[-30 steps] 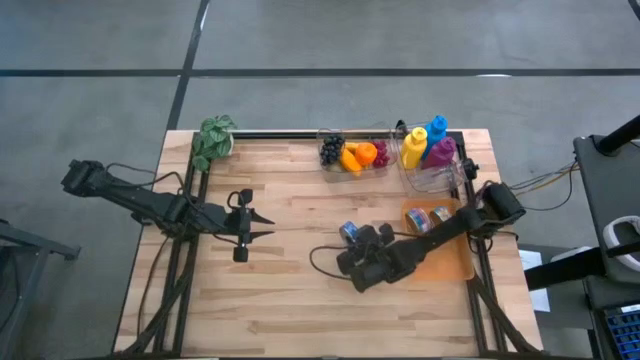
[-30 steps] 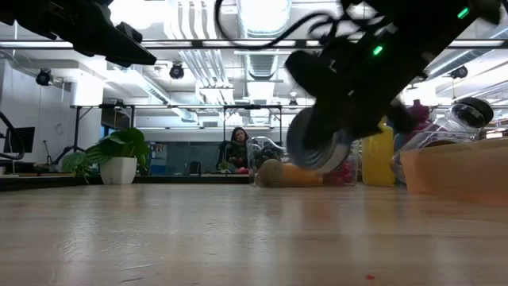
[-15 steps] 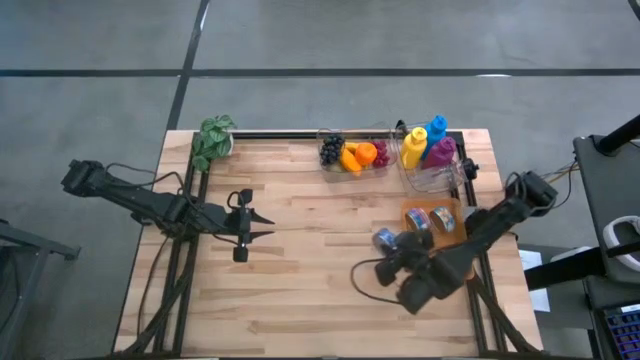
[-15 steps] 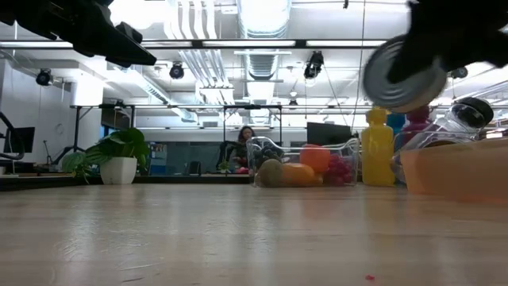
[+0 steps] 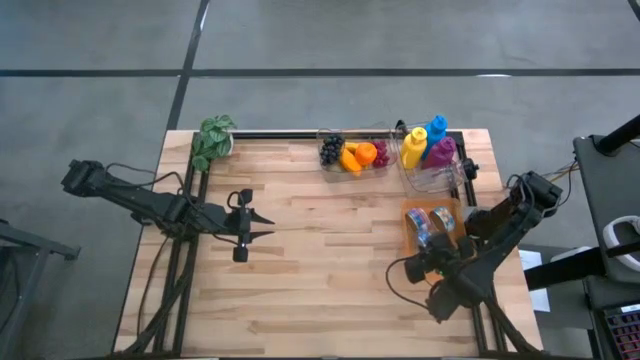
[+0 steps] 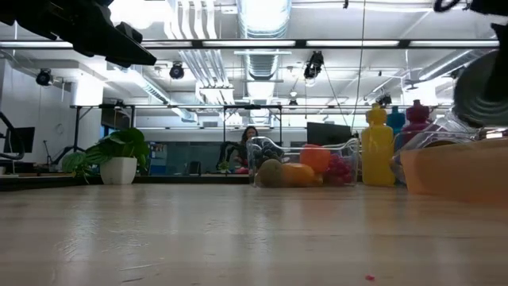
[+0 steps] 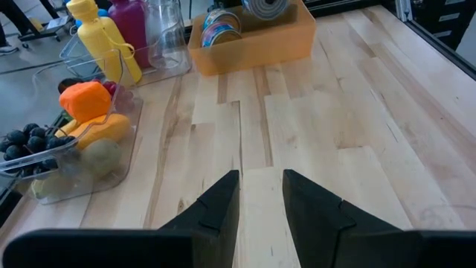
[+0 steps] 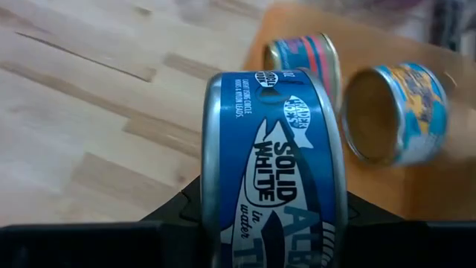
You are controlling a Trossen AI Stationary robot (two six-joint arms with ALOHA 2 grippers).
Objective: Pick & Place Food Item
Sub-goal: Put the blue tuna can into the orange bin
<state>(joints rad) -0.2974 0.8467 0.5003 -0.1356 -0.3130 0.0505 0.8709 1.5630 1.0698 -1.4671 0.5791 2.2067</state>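
My right gripper (image 5: 437, 248) is shut on a blue tuna can (image 8: 271, 164) and holds it over the orange tray (image 5: 408, 225) at the table's right side. In the low view the can (image 6: 486, 94) hangs above the tray's rim (image 6: 452, 171). Two more cans (image 8: 301, 56) (image 8: 394, 112) lie on their sides in the tray. My left gripper (image 5: 262, 225) hovers over the table's left half, open, with nothing between its fingers (image 7: 223, 205). My right gripper pinches the can between its two fingers (image 8: 175, 212), one on each flat end (image 8: 212, 186), so the can stands on edge with its labelled side wall toward the wrist camera. The fingers slant down toward the tray. The can is lifted clear above the tray.
A clear bin of fruit (image 5: 352, 155) and a clear bin of coloured bottles (image 5: 430, 150) stand at the far edge. A potted plant (image 5: 213, 140) sits at the far left corner. Bare wood lies between the two arms.
My right gripper has carried the can from the table's middle toward the right edge and upward, ending over the orange tray, and the wrist has turned on the way. The can stays in its hold.
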